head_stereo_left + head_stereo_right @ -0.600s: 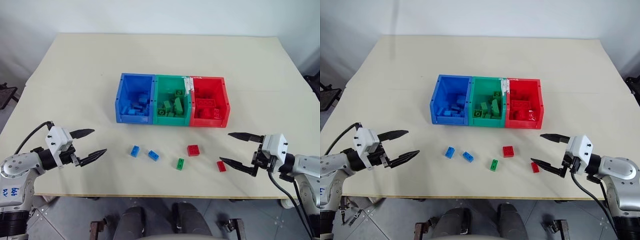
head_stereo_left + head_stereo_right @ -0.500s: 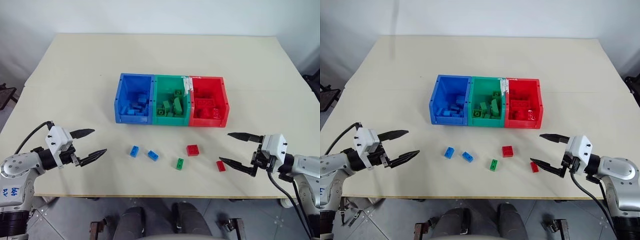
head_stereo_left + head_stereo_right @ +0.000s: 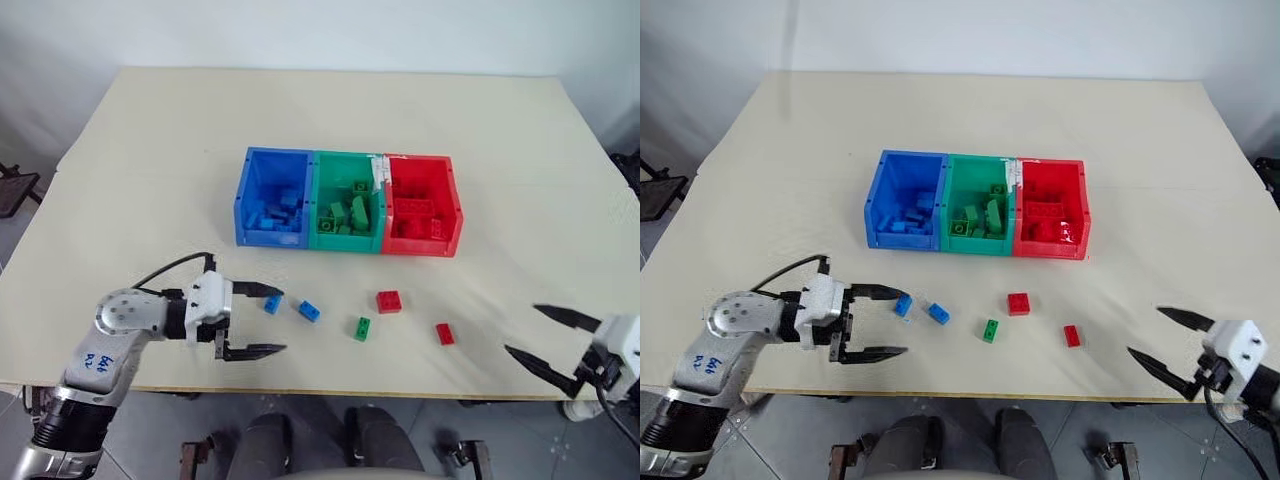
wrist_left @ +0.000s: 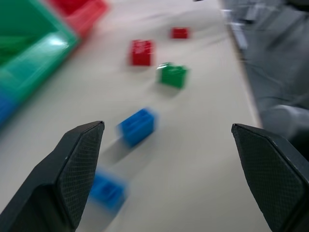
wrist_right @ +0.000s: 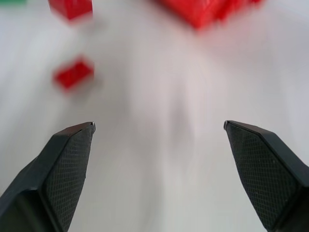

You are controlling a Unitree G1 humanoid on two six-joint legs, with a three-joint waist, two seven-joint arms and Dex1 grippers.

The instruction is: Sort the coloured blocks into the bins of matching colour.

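Blue (image 3: 268, 238), green (image 3: 346, 241) and red (image 3: 421, 246) bins stand joined in a row at mid table, each holding blocks of its own colour. Loose blocks lie in front of them: two blue (image 3: 272, 303) (image 3: 308, 311), one green (image 3: 360, 328) and two red (image 3: 388, 301) (image 3: 444, 334). My left gripper (image 3: 283, 320) is open, pointing right, its far fingertip just beside the leftmost blue block (image 4: 108, 191). The second blue block (image 4: 137, 126) lies ahead beyond its fingers. My right gripper (image 3: 521, 328) is open at the table's near right edge, well right of the small red block (image 5: 73, 74).
The cream table (image 3: 150, 180) has bare room left, right and behind the bins. A white tag (image 3: 379, 172) sits on the rim between the green and red bins. The table's front edge runs close below both grippers.
My left gripper has swung right, up to the blue blocks. My right gripper has drawn back to the right, away from the small red block. Both stay open.
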